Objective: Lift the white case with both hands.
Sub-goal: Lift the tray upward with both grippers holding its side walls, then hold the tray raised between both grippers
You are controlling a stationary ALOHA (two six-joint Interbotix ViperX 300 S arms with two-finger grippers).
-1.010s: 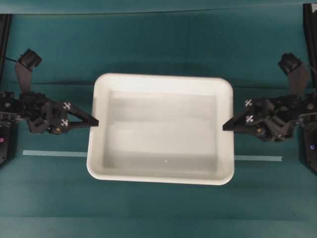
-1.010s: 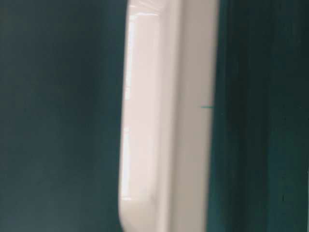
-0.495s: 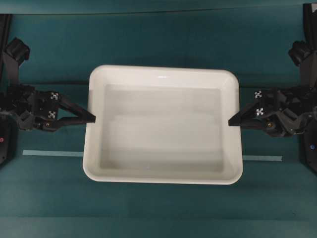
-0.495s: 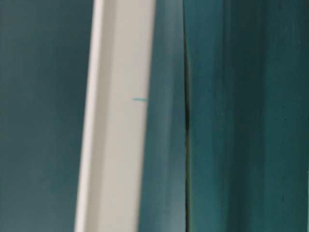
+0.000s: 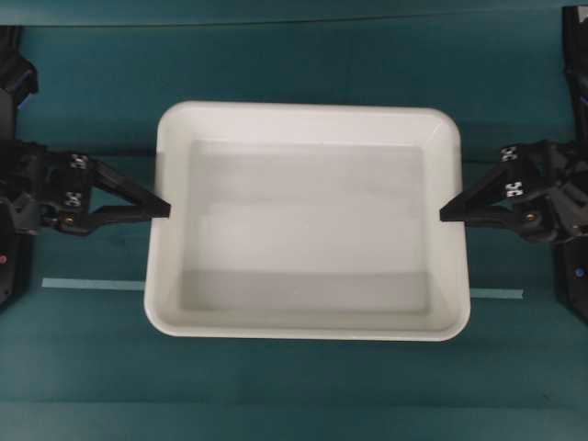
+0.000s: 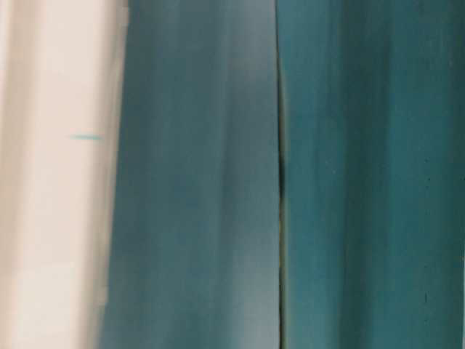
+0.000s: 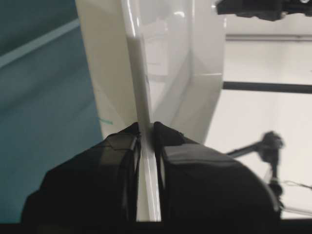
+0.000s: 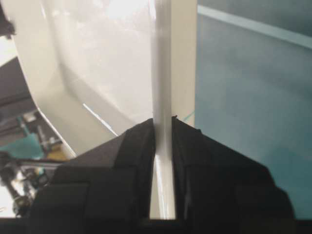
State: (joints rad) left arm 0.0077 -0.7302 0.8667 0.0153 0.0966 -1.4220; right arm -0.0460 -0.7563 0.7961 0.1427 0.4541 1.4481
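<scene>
The white case (image 5: 308, 220) is a large shallow tray that fills the middle of the overhead view and hangs above the teal table. My left gripper (image 5: 168, 207) is shut on the middle of its left rim. My right gripper (image 5: 443, 214) is shut on the middle of its right rim. In the left wrist view the black fingers (image 7: 122, 146) pinch the thin white rim (image 7: 139, 73) from both sides. The right wrist view shows the same, fingers (image 8: 139, 141) against the rim (image 8: 161, 58). The table-level view catches the case (image 6: 51, 182) only as a blurred pale band at its left edge.
A thin pale tape strip (image 5: 92, 285) lies on the teal cloth under the case and comes out again on the right (image 5: 496, 294). Black arm bases stand at the left (image 5: 9, 266) and right (image 5: 574, 276) edges. A dark seam (image 6: 280, 174) crosses the table-level view.
The case looks larger from overhead, so it has risen with both grippers holding its rims. In the table-level view it has slid towards the left edge.
</scene>
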